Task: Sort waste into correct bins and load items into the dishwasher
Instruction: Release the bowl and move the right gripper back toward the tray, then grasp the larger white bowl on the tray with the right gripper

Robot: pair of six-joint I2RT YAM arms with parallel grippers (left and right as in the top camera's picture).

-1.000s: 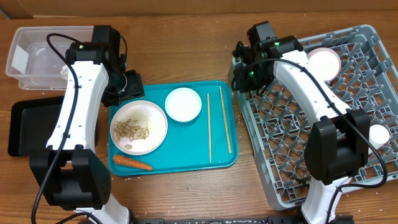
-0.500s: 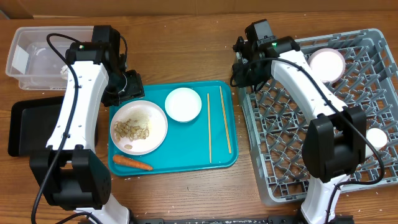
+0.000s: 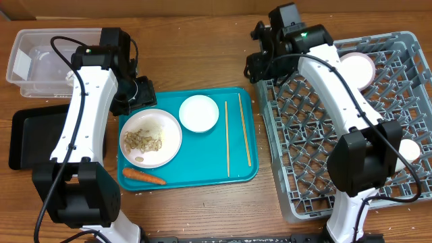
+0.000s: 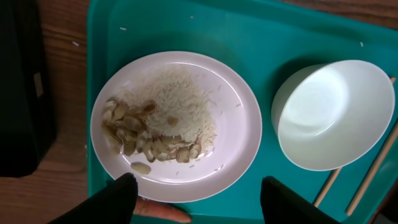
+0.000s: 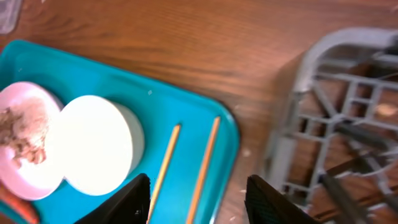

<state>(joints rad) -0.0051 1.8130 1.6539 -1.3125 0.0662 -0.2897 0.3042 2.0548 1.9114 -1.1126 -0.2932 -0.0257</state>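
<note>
On the teal tray sit a white plate with rice and beige nut scraps, an empty white bowl, two chopsticks and an orange carrot. My left gripper is open and empty above the tray's back left corner. In the left wrist view its fingers straddle the plate's near rim and the carrot. My right gripper is open and empty over the table beside the grey dish rack. In the right wrist view its fingers are above the chopsticks and near the bowl.
The clear tub stands at the back left and the black tray in front of it. A pink-rimmed bowl and a white cup sit in the rack. The rack's corner is to the right in the right wrist view.
My right gripper has moved back and a little left, off the rack's left edge to above the table behind the tray. The left arm has not moved.
</note>
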